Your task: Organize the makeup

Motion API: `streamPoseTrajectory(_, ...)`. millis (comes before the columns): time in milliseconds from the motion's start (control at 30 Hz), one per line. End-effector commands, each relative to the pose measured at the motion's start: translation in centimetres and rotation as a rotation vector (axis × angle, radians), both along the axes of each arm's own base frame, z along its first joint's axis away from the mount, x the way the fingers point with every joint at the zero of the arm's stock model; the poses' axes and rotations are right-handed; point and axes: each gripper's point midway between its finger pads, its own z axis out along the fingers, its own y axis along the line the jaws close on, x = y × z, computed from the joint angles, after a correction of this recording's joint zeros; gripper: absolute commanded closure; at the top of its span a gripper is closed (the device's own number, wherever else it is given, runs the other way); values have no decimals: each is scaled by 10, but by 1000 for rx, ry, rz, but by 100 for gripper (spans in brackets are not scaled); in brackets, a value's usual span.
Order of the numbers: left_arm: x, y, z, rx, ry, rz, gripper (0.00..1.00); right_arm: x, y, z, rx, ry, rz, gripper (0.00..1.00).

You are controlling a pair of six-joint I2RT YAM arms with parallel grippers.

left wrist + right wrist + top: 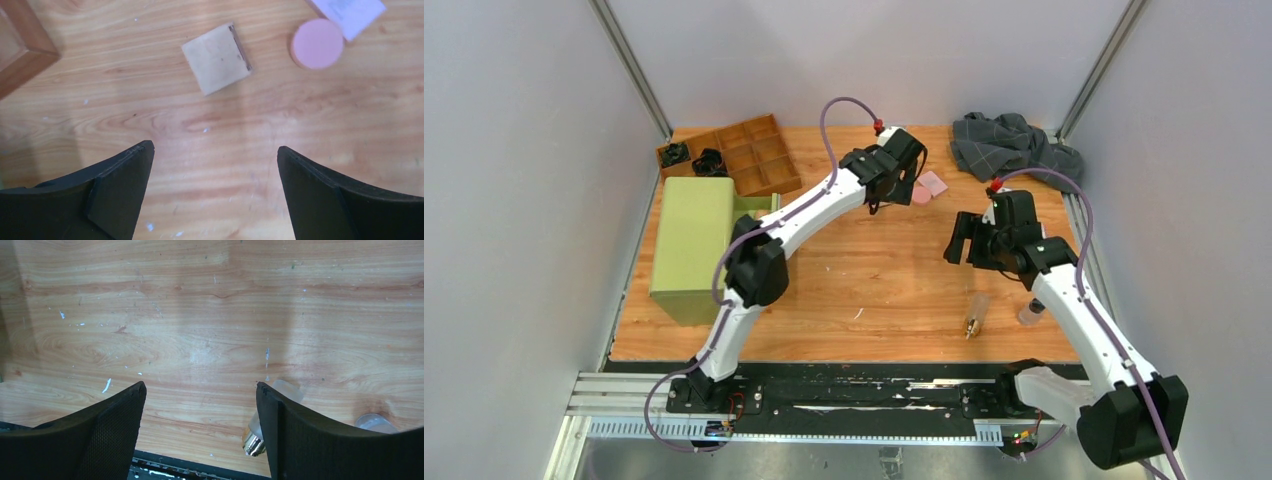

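Note:
My left gripper [902,178] is open and empty, hovering over the far middle of the table. In the left wrist view [215,155] a tan square pad [217,58] lies ahead of the fingers, with a pink disc [317,43] and a pale pink square pad [350,12] to its right. The pink disc [921,196] and pink square pad [935,183] also show in the top view. My right gripper [961,240] is open and empty above bare wood [200,390]. A clear tube [975,313] with a silver end [254,440] lies partly behind its right finger. A small clear bottle [1031,312] stands near it.
A wooden compartment tray [754,150] sits at the far left with two black items [692,158] in it; its corner [22,47] shows in the left wrist view. A green box [692,245] stands at the left. A grey checked cloth [1014,145] lies at the far right.

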Motion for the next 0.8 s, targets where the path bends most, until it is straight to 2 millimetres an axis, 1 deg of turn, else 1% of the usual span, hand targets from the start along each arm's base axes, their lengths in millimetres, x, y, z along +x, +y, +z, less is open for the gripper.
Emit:
streamPoseTrajectory(0, 37, -2, -36, -49, 17, 154, 1, -13, -6, 0, 1, 3, -12, 19)
streamPoseTrajectory(100, 57, -10, -40, -85, -31, 220, 0, -19, -7, -7, 5, 25, -22, 19)
streamPoseTrajectory(167, 65, -13, -49, -100, -44, 248, 0, -22, -6, -10, 11, 40, -23, 19)
streamPoseTrajectory(267, 73, -20, -69, -154, -22, 263, 1, -23, -5, -10, 14, 42, -6, 19)
streamPoseTrajectory(367, 77, -28, -82, -187, -24, 261, 2, -22, -9, -5, -6, 27, -13, 19)
streamPoseTrajectory(500, 80, -19, -97, -164, -37, 320, 2, -23, -12, -3, -19, 14, -21, 19)
streamPoseTrajectory(700, 87, -21, -120, -157, -32, 336, 0, -27, -11, -9, -18, 35, -2, 19)
streamPoseTrajectory(767, 87, -17, -128, -133, -29, 347, 1, -28, -12, -10, -24, 36, -1, 19)
